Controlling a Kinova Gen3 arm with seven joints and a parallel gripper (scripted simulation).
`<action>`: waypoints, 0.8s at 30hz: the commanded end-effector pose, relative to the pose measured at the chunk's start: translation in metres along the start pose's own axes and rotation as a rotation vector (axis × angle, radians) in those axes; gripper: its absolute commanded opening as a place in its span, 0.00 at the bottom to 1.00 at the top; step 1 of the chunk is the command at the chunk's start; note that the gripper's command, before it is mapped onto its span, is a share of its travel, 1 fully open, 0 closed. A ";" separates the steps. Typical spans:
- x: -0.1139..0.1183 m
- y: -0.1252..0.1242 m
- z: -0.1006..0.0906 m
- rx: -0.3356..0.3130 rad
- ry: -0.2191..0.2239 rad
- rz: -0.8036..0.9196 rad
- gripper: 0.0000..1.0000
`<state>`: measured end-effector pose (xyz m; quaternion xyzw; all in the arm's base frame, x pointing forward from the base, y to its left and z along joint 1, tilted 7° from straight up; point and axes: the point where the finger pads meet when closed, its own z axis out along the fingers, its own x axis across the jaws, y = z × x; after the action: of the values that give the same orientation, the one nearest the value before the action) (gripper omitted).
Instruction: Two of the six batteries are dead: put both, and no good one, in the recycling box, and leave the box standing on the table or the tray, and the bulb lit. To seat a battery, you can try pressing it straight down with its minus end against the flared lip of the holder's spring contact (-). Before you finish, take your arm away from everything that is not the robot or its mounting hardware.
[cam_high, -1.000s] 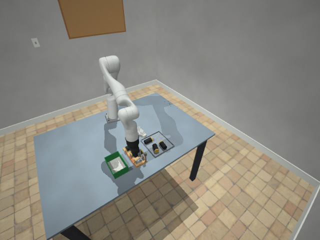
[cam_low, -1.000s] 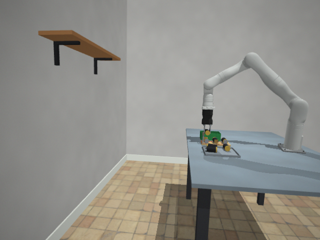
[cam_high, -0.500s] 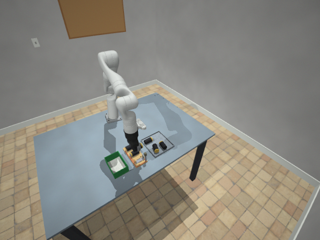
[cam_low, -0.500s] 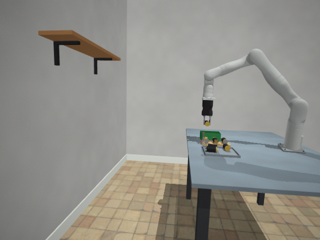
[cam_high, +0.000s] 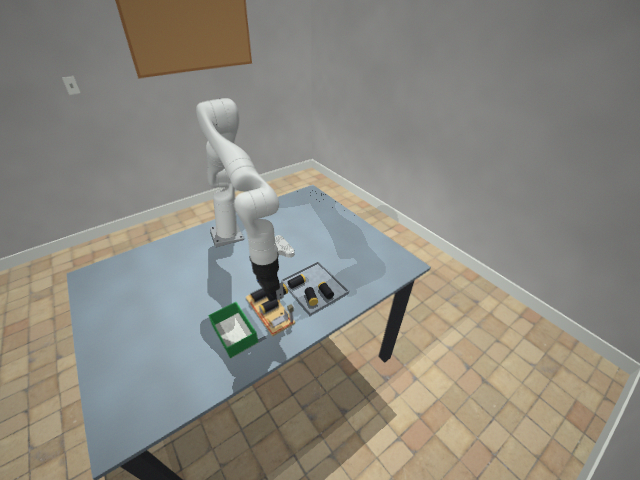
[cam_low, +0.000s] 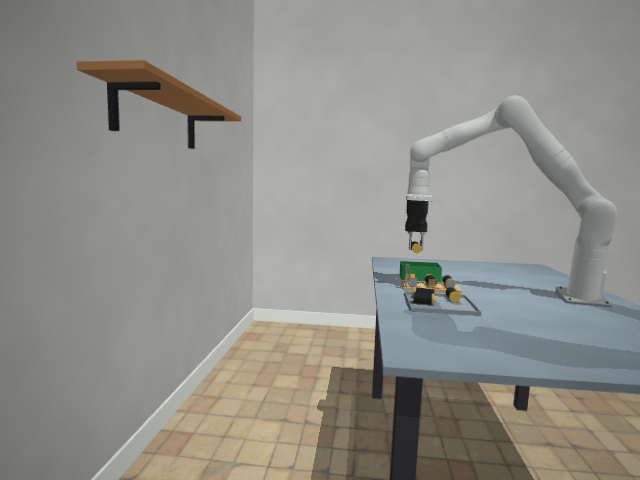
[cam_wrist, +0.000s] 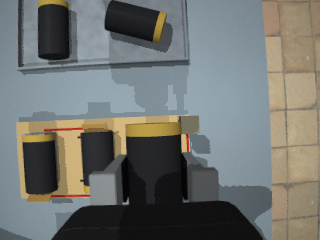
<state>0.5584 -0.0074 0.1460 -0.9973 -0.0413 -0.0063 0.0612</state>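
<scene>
The gripper points down, half open, pinching a battery above the holder, near the green box.

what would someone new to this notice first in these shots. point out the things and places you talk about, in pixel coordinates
Probably the big white arm (cam_high: 240, 173) (cam_low: 550, 144), reaching over the blue table (cam_high: 155, 289) (cam_low: 496, 351) with a black, gold-ended battery (cam_low: 416, 247) (cam_wrist: 153, 150) held up in its hand (cam_low: 416, 248) (cam_wrist: 154, 169). Next, the bright green box (cam_high: 239, 347) (cam_low: 421, 271) standing beside the wooden battery holder (cam_high: 277, 328) (cam_wrist: 70, 187), and the grey tray (cam_high: 330, 301) (cam_low: 444, 311) (cam_wrist: 100, 64) with three more batteries on the holder's other side.
</scene>
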 end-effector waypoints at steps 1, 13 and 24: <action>-0.004 -0.009 -0.003 -0.001 0.003 -0.005 0.57; -0.044 -0.087 -0.003 -0.001 0.003 -0.005 0.57; -0.083 -0.163 -0.002 -0.001 0.003 -0.005 0.57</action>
<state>0.4728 0.1252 0.1577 -0.9977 -0.0281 -0.0023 0.0624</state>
